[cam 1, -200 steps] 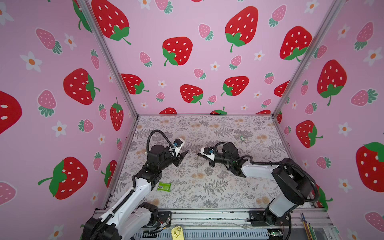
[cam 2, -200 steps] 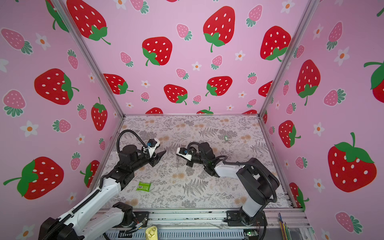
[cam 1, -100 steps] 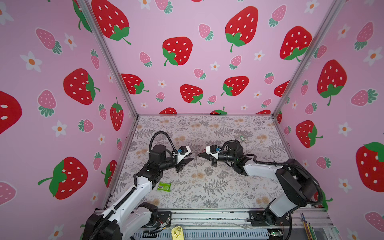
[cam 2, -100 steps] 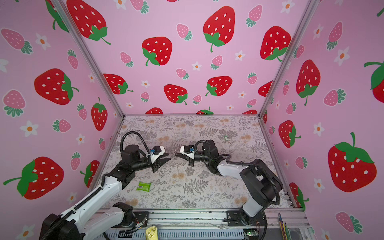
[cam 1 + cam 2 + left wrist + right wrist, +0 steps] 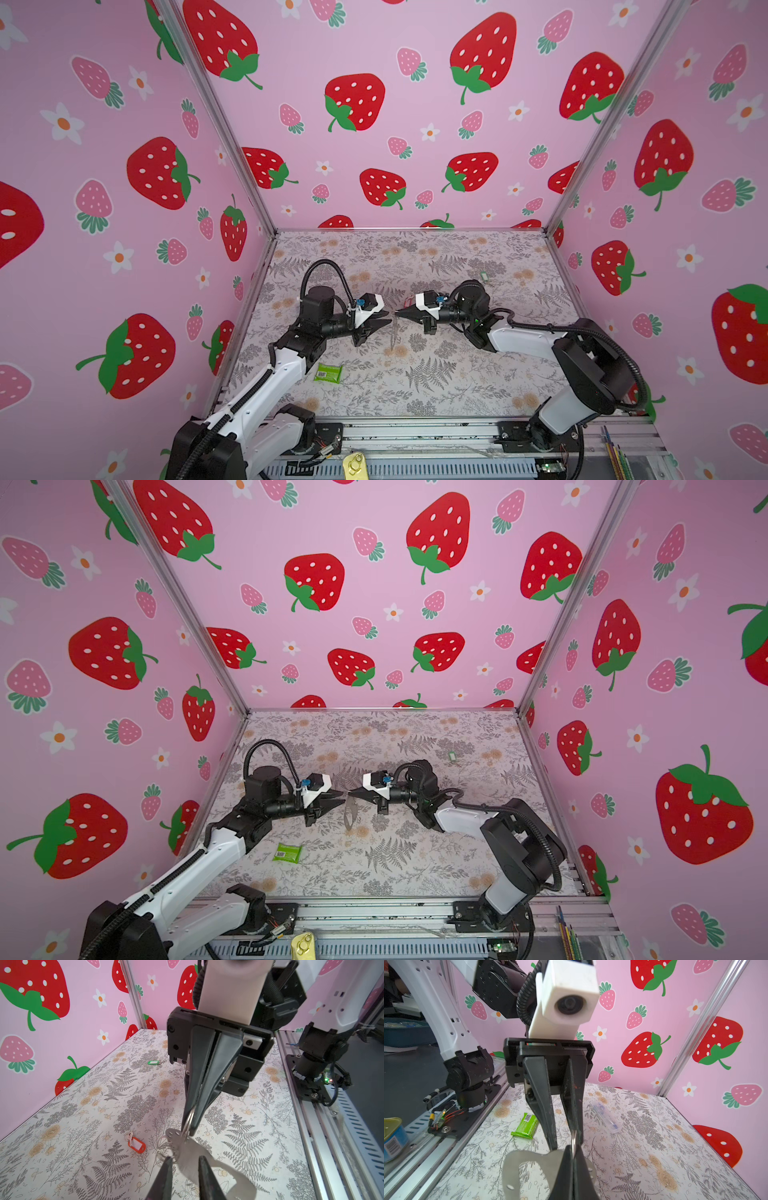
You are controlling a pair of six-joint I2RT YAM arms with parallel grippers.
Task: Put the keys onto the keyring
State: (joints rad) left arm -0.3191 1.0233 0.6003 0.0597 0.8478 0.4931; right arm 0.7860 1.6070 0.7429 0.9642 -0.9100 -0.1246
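The keyring (image 5: 207, 1160), a greyish-mauve strap loop with small silver rings, hangs above the table in the middle. My right gripper (image 5: 573, 1151) is shut on its top metal ring (image 5: 188, 1122); the loop also shows in both top views (image 5: 394, 336) (image 5: 350, 812). My left gripper (image 5: 185, 1158) faces the right one tip to tip (image 5: 388, 322) (image 5: 343, 801). Its jaws stand narrowly apart astride the strap's neck. Of the keys, the red-orange key tag (image 5: 136, 1145) lies on the floor behind the grippers, and the green key tag (image 5: 483, 275) (image 5: 452, 756) lies far back right.
A green packet with a barcode label (image 5: 328, 372) (image 5: 525, 1126) lies near the left arm. A clear plastic piece (image 5: 606, 1119) lies on the floor behind the left gripper. The metal rail (image 5: 415, 434) runs along the front, with pink strawberry walls on three sides.
My left gripper has moved right to meet the right gripper's tip, and its jaws have narrowed. The right gripper has risen a little and still holds the keyring.
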